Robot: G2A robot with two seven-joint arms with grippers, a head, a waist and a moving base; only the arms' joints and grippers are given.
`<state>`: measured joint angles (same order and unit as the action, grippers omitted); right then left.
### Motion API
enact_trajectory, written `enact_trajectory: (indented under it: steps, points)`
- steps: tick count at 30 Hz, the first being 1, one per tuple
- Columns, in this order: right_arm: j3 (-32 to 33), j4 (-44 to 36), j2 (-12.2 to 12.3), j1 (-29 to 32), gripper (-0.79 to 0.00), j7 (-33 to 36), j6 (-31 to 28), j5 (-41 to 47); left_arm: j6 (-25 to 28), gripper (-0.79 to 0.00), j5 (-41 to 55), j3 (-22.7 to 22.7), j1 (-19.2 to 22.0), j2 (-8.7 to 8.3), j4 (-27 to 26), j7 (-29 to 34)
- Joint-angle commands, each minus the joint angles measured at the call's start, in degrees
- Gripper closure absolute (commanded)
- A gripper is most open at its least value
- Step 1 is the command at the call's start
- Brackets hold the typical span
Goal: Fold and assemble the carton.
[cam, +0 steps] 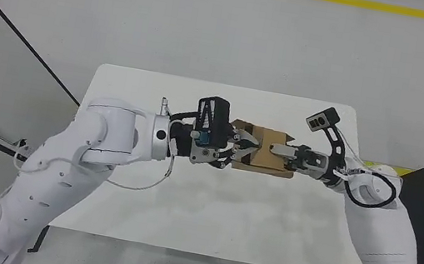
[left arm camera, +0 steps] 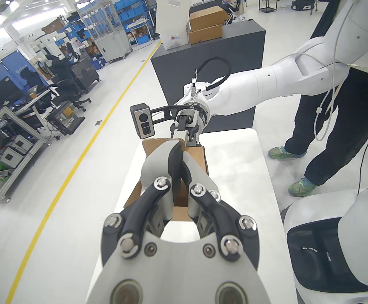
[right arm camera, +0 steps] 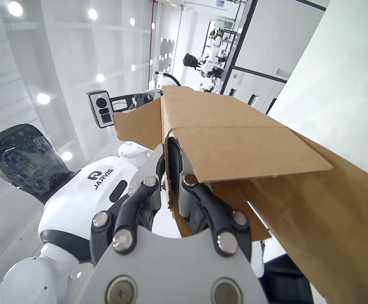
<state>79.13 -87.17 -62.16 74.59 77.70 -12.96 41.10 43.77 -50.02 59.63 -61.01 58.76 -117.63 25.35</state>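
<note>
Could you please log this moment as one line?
phase: assembly | carton: partly opened | left tool: shut on one end | right tool: shut on opposite end

The carton [right arm camera: 230, 138] was matt brown cardboard, rough at cut edges; table [cam: 206, 215] smooth white; left gripper [left arm camera: 176, 154] glossy plastic w/ metal screws.

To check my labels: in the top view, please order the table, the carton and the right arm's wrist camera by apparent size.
1. table, by far the largest
2. carton
3. wrist camera, clearly smaller than the carton
</note>
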Motion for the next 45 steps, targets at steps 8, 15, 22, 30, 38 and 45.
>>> enact_trajectory:
  steps: [8, 15, 22, 30, 38, 45]
  points:
    - [1.6, 2.5, -0.2, 0.5, 0.0, -0.8, -1.1, 7.6, 0.0, 0.0, 0.2, 3.0, -1.4, -0.54, -0.7, 0.4]
    - [2.5, 2.9, -0.3, 1.0, 0.0, -2.9, -3.1, 9.4, 0.2, 0.0, 0.3, 3.4, -2.1, -0.69, -1.3, 0.3]
    - [2.2, 2.6, -0.4, 0.7, 0.0, -0.7, -3.3, 10.8, 0.1, 0.0, 0.2, 1.9, -1.7, -0.45, -0.8, -0.3]
    - [1.3, 3.1, -0.6, -0.3, 0.0, 2.2, -3.4, 11.8, 0.2, 0.0, 0.3, 0.2, -0.1, -0.05, 0.4, -0.6]
    - [0.2, 4.2, -0.9, -1.3, 0.0, 4.4, -2.6, 14.1, 0.0, 0.0, 0.5, -0.7, 0.7, 0.19, 1.1, -0.6]
    - [-0.2, 4.8, -1.0, -2.1, 0.0, 5.2, -2.4, 14.5, -0.1, 0.0, 0.7, -1.4, 1.1, 0.38, 1.4, -0.9]
